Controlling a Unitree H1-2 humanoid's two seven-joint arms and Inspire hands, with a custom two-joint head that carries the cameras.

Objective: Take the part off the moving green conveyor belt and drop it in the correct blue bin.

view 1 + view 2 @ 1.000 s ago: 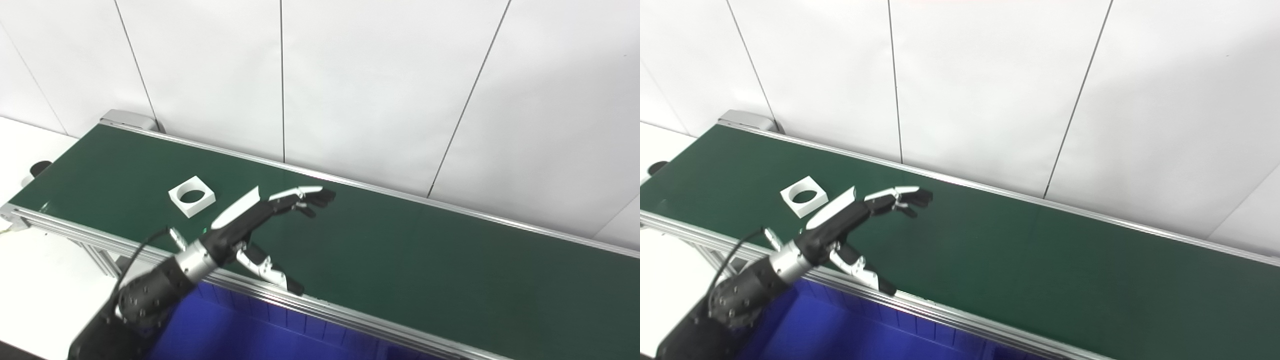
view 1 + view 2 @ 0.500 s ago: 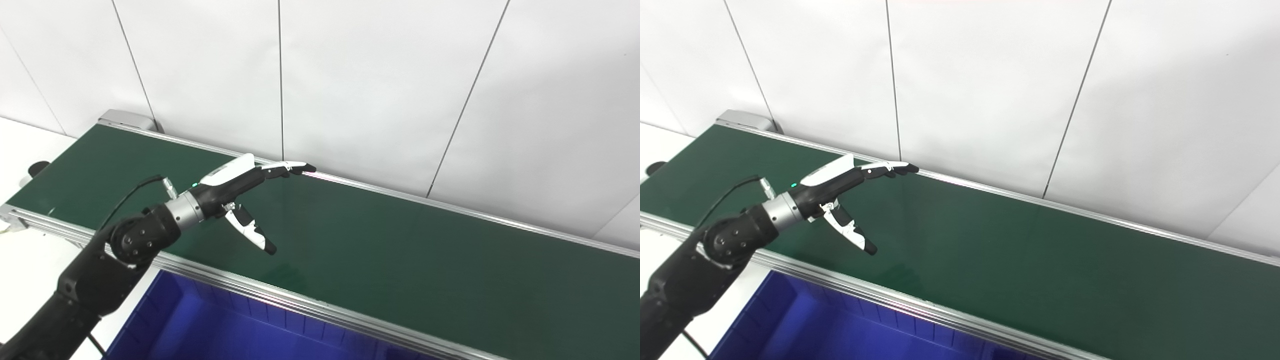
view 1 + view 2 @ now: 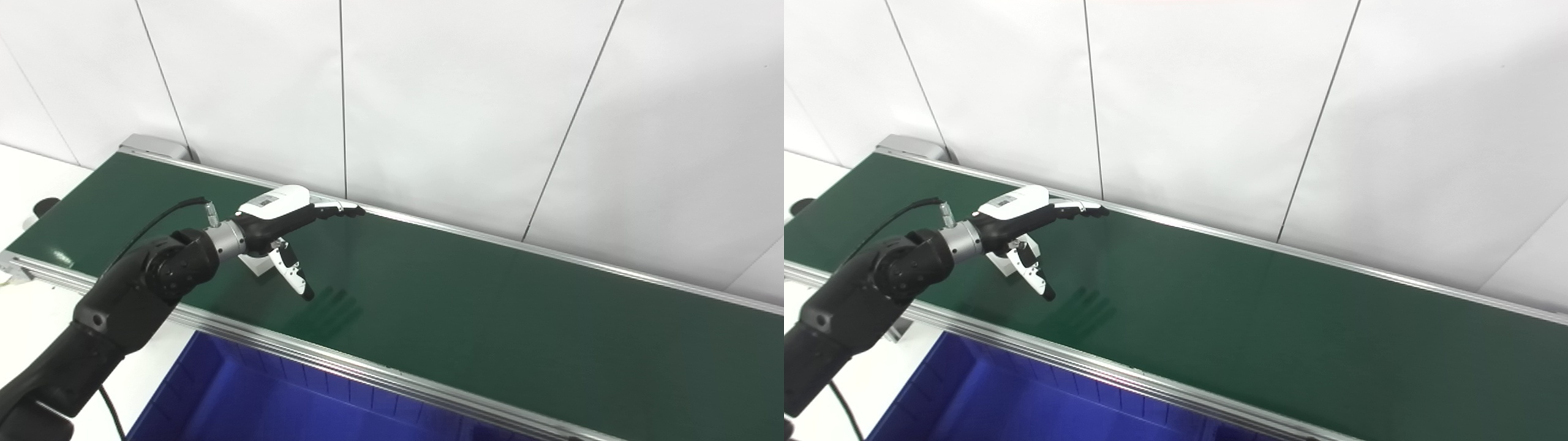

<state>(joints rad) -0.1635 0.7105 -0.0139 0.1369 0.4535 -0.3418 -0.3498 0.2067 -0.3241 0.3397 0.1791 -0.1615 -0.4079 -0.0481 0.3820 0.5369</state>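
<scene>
Meanwhile, at the left end of the green conveyor belt [image 3: 465, 306], the left hand [image 3: 278, 211] hovered over the belt surface, its arm coming in from the lower left. Its fingers [image 3: 343, 211] were stretched out flat toward the belt's far rail and its thumb [image 3: 294, 278] pointed down toward the belt, so the hand was spread apart and held nothing. Directly beneath the palm, the white part [image 3: 256, 264] lay on the belt, mostly hidden by the hand; only a pale corner showed beside the thumb, and whether the thumb touched it could not be told.

Further right, the belt ran on toward the right edge with nothing else visible on it. Below the belt's near rail sat the blue bin [image 3: 245, 398], with no part visible inside the portion in view. The right hand was out of sight.

Judged from this, the task was at its early stage: the hand was placed over the part, but the grasp, the lift and the drop into the bin all remained.
</scene>
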